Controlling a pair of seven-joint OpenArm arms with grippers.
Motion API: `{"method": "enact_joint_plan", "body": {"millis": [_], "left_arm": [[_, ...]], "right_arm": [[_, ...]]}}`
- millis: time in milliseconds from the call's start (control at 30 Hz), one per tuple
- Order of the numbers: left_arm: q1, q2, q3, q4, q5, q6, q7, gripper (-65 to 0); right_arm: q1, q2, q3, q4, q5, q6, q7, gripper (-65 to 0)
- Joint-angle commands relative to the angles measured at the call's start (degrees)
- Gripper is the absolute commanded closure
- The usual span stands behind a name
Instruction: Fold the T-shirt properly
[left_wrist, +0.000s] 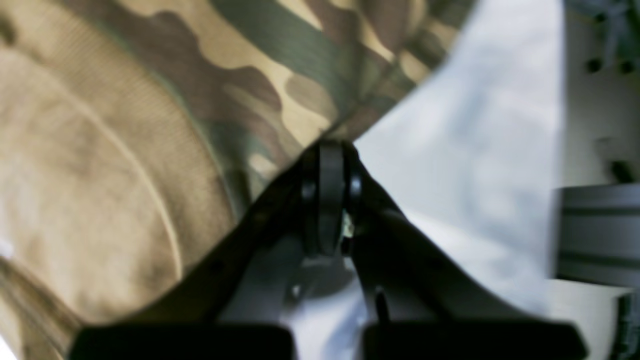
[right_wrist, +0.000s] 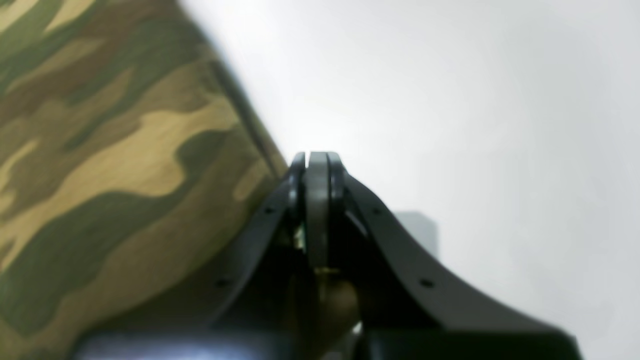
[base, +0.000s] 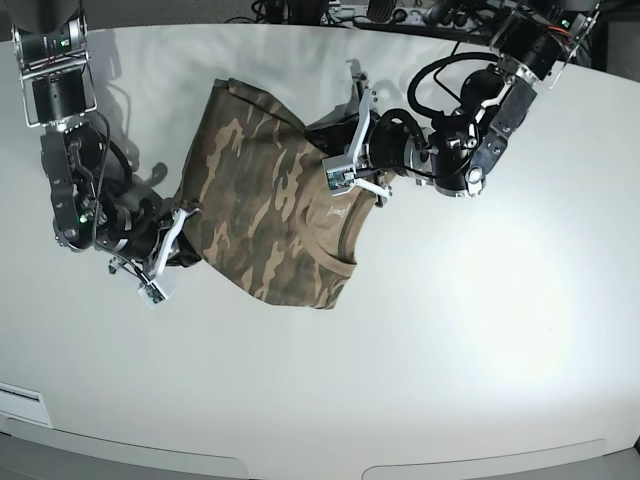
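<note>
The camouflage T-shirt (base: 260, 200) is held up between both grippers above the white table (base: 480, 320), its tan ribbed collar (base: 343, 243) toward the front right. My left gripper (base: 327, 138) is shut on the shirt's far right corner; in the left wrist view the fingertips (left_wrist: 327, 150) pinch the T-shirt (left_wrist: 150, 125) at its edge. At the shirt's left edge my right gripper (base: 188, 212) is shut on cloth; up close, the gripper (right_wrist: 317, 157) has the camouflage T-shirt (right_wrist: 115, 165) running into it from the left.
Cables and dark equipment (base: 400, 15) line the table's far edge. A white label (base: 20, 405) sits at the front left corner. The table's rounded front edge (base: 300, 465) runs along the bottom. Both arm bases stand at the far corners.
</note>
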Motion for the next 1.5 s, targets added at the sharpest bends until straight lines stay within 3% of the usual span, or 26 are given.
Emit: {"method": "enact_joint_plan", "body": {"millis": [0,167,267,467,600,733,867,933,1033,1100,1167,1233,1467], "left_arm": [[-0.5,-1.1,-0.3,0.1,5.6,0.7,1.5,0.0],[-0.6,-1.2,-0.3,-0.2,16.1,0.7,-6.7,0.0],[-1.2,-1.2,-0.3,-2.0,23.3,4.6,-13.9,0.0],[-4.1,-1.2,-0.3,-9.4,36.5,8.7,-29.7,0.0],[-5.7,-1.2,-0.3,-11.1,36.7,12.4,-29.5,0.0],[-7.6,-1.2,-0.3,-10.0,36.7,18.8,-24.0,0.0],[-9.5,-1.2,-0.3,-7.1,36.0,25.1,-16.2,0.0],[-10.1,-1.2,-0.3,-5.0,33.8,26.4,-10.8,0.0],[-10.3,-1.3,-0.9,-0.9,27.7,25.5,-5.2,0.0],[-10.3,-1.9,-1.9,1.9,19.8,22.9,-3.6,0.0],[-10.1,-2.7,-3.7,4.1,11.4,19.7,-2.9,0.0],[-9.4,-3.0,-6.4,5.7,4.2,16.5,-1.8,0.0],[-1.8,-3.1,-20.3,10.1,-23.3,4.1,6.1,0.0]], "right_arm": [[-1.2,0.5,1.1,2.3,0.0,0.0,-2.4,0.0],[-10.0,0.5,8.9,11.5,0.0,-2.0,-4.5,0.0],[-15.5,0.0,13.9,16.3,1.7,-2.6,-4.7,0.0],[-26.1,-1.3,20.7,23.7,5.7,-2.7,-4.6,0.0],[-30.8,-4.8,23.7,27.1,5.4,-2.7,-4.6,0.0],[-31.4,-7.4,25.9,28.3,4.1,-2.9,-4.8,0.0],[-31.4,-7.9,29.0,30.9,3.8,-6.0,-4.6,0.0],[-31.3,-7.9,30.9,32.8,3.8,-7.6,-3.7,0.0],[-30.9,-7.9,34.6,36.1,4.2,-8.7,-1.2,0.0],[-30.9,-7.9,37.1,37.5,7.5,-5.2,0.2,0.0],[-31.0,-7.9,39.2,38.2,13.8,1.5,-0.1,0.0],[-31.0,-7.9,41.2,38.2,20.9,5.3,-1.9,0.0],[-31.2,-7.9,50.6,38.2,46.9,5.8,-18.6,0.0]]}}
